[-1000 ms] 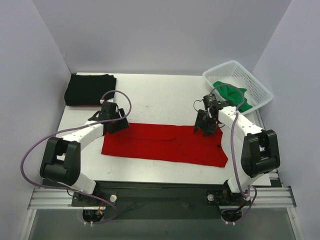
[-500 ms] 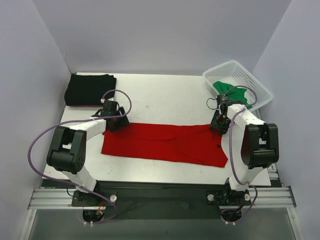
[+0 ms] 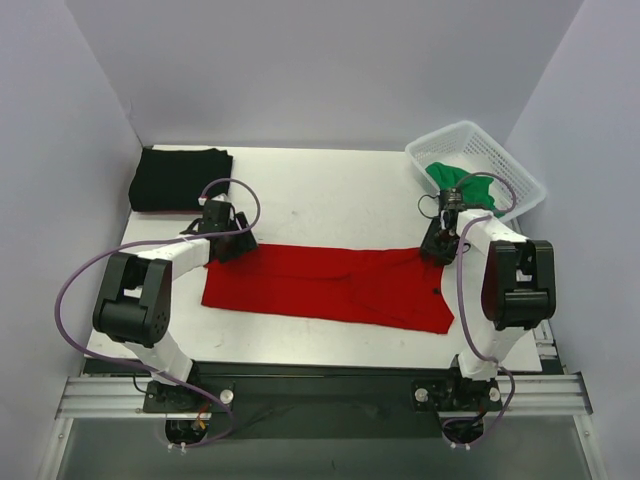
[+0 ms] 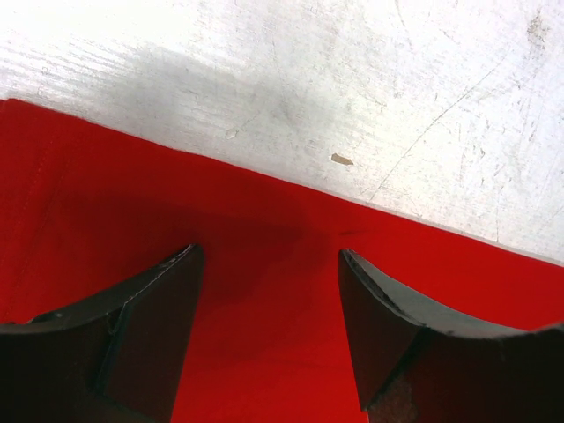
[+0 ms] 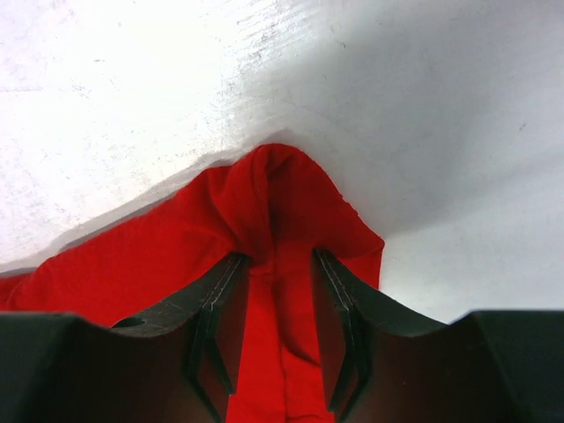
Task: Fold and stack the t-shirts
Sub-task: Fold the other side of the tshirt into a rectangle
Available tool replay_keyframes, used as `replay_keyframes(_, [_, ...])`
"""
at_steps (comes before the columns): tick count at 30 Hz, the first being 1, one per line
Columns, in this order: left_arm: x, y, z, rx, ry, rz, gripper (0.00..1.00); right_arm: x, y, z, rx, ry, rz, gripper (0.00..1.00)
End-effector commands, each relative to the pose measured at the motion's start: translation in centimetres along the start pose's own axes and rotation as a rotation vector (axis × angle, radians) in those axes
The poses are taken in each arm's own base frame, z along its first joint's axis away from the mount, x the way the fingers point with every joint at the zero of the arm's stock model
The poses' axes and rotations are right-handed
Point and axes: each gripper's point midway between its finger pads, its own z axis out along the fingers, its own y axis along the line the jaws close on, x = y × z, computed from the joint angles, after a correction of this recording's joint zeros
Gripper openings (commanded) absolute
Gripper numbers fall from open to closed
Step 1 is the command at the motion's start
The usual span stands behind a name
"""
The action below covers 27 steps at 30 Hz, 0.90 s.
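The red t-shirt [image 3: 320,285] lies folded into a long flat band across the table's middle. My left gripper [image 3: 222,245] is open at its far left corner; in the left wrist view [image 4: 269,256] both fingers rest over the red cloth [image 4: 264,344] just inside its far edge. My right gripper [image 3: 437,250] is at the far right corner; in the right wrist view [image 5: 275,260] its jaws are closing around a raised ridge of red cloth [image 5: 132,264]. The black t-shirt [image 3: 180,178] lies folded at the far left. The green t-shirt [image 3: 465,185] lies crumpled in the basket.
A white mesh basket [image 3: 520,175] stands at the far right corner, just behind the right arm. The white table [image 3: 330,190] is walled at the back and on both sides. Purple cables loop off both arms.
The right gripper has moved right and back to the shirt's far right corner and is closing on the cloth. The left gripper shifted slightly toward the far left corner.
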Motion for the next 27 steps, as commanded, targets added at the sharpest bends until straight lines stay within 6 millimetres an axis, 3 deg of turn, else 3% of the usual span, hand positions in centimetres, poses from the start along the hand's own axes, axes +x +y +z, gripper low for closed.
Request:
replay_keyframes(1, [1.8,2.1,0.9,-0.059,0.051,-0.009,0.73,0.1,0.2,0.5,-0.035,0.015,0.011,0.34])
replay_keyframes(6, [2.3,2.7,1.2,-0.073,0.066,-0.012,0.73,0.2,0.7,1.4,-0.056,0.039,0.005,0.27])
replay_keyframes(15, [3.1,5.3,0.9,-0.147,0.081,-0.080,0.73,1.6,0.0,2.1,-0.025,0.099,0.005,0.00])
replay_keyframes(27, [3.6,6.6,-0.5,-0.223,0.054,-0.203,0.73,2.7,-1.9,0.7,0.081,0.131,0.044,0.00])
